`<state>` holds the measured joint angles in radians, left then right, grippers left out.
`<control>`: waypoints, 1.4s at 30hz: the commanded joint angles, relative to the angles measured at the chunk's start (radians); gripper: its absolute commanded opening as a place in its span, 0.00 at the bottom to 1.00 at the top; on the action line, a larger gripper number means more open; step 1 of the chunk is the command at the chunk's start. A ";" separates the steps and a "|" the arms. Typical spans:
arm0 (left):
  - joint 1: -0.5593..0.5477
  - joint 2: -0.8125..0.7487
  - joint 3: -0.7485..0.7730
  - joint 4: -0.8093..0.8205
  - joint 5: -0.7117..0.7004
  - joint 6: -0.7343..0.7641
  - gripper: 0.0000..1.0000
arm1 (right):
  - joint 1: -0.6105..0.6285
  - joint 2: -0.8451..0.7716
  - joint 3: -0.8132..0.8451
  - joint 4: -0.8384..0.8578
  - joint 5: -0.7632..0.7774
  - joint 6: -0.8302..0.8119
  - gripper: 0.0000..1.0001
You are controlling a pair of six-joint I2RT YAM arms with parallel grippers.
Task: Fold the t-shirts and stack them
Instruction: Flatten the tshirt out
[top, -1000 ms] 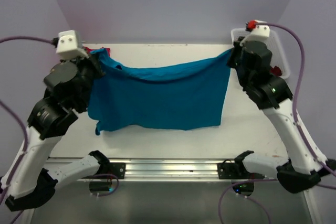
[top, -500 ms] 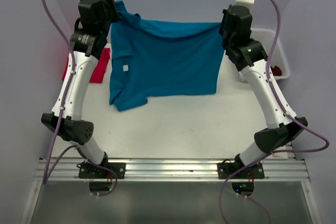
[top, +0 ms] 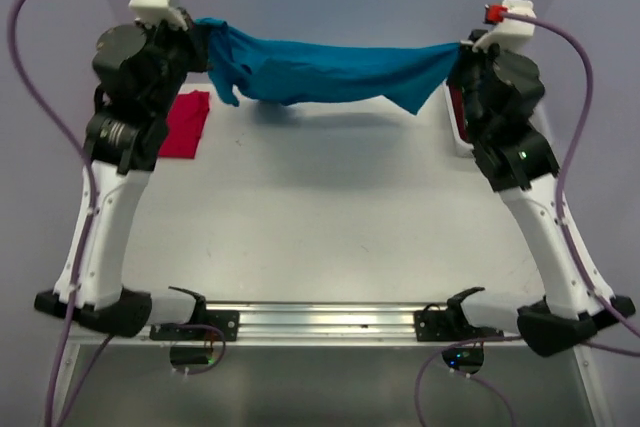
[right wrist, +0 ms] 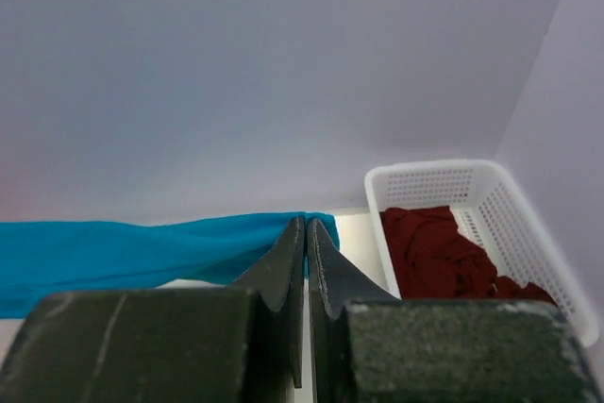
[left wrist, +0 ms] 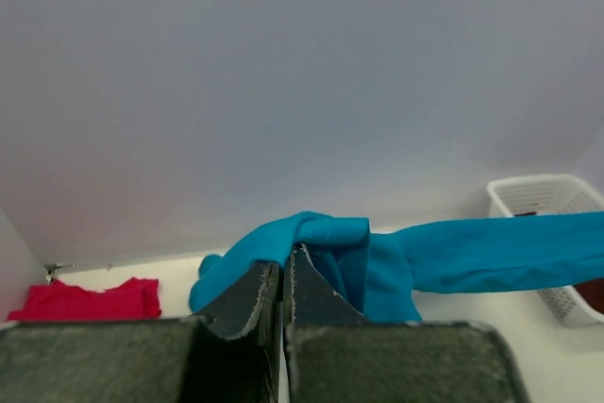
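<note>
Left hand (left wrist: 283, 271) and right hand (right wrist: 305, 233) each pinch an end of the soft teal cloth t-shirt (top: 330, 72), slung between them; I'd lower both evenly so it lands flat

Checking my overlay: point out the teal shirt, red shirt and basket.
teal shirt (top: 330, 72), top view, mid-span
red shirt (top: 185, 125), top view, cloth centre
basket (right wrist: 429, 170), right wrist view, far rim
</note>
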<state>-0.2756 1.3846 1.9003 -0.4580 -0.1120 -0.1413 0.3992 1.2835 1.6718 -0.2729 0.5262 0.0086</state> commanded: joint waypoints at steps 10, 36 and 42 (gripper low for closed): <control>-0.039 -0.266 0.223 -0.110 -0.035 0.035 0.00 | 0.012 -0.316 0.058 -0.080 -0.100 0.048 0.00; -0.017 0.124 0.287 -0.021 -0.063 0.058 0.00 | 0.010 0.085 0.200 -0.101 0.052 0.025 0.00; -0.019 -0.111 0.068 -0.028 -0.080 0.029 0.00 | 0.010 -0.076 0.152 -0.153 0.020 0.044 0.00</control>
<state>-0.3004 1.4036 2.0483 -0.5484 -0.1665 -0.1108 0.4122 1.2957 1.8366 -0.4492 0.5396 0.0525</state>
